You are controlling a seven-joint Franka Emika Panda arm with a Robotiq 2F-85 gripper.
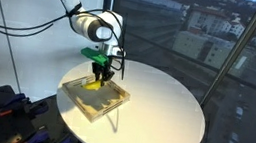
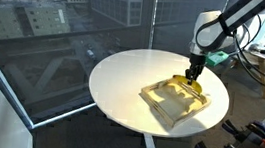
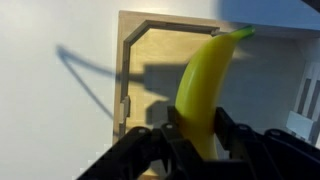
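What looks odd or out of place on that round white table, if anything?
Nothing stands out. The shallow light wooden tray lies flat on the round white table, with nothing spilled. The yellow banana, clamped in the black jaws above the tray, looks whole and unbruised on the side shown.

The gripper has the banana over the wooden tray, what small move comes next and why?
Probably lower it a little. The gripper is shut on the banana, which hangs over the wooden tray; whether it touches the tray floor yet is unclear.

a round white table (image 1: 163, 107) stands beside tall windows (image 1: 200, 62) overlooking city buildings (image 1: 215, 23).
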